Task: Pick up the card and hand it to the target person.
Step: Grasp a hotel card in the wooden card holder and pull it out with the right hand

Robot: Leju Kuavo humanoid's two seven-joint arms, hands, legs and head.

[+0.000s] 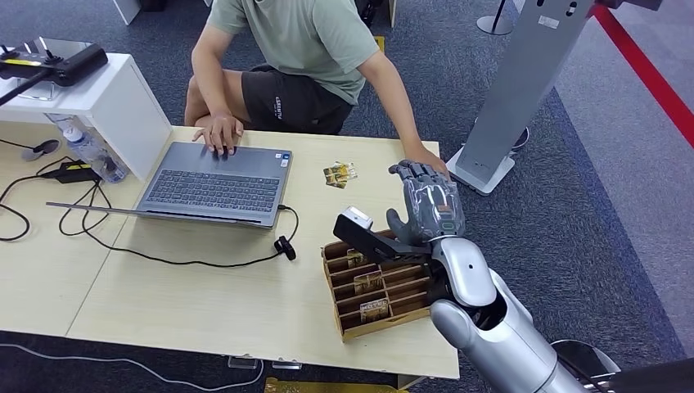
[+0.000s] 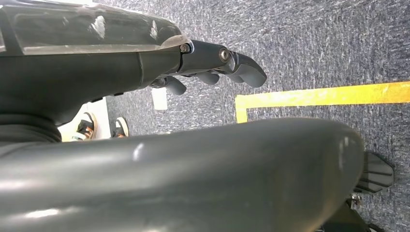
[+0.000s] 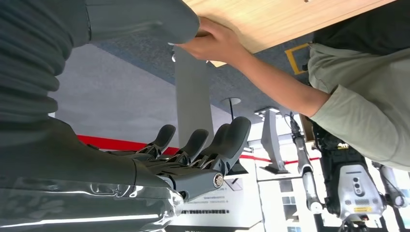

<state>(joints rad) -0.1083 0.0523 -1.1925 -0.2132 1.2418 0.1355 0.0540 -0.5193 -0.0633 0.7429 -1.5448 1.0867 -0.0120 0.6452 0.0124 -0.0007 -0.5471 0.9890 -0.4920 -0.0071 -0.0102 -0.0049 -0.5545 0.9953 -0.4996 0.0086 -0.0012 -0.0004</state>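
Head view: right hand raised above the wooden card rack at the near right of the table, fingers partly bent, slightly apart, nothing held. Cards stand in the rack's slots; a few more cards lie loose on the table farther back, right of the laptop. Card print too small to read. Person in a green shirt sits at the far side, one hand on the laptop's far edge, the other hand on the table's far right edge just beyond the right hand. Small white logo on the dark shorts, illegible. Right wrist view: fingers partly bent, empty; text on a sign behind is unreadable. Left wrist view: left hand hangs over grey carpet with yellow floor tape, fingers open, nearly straight, nothing in them.
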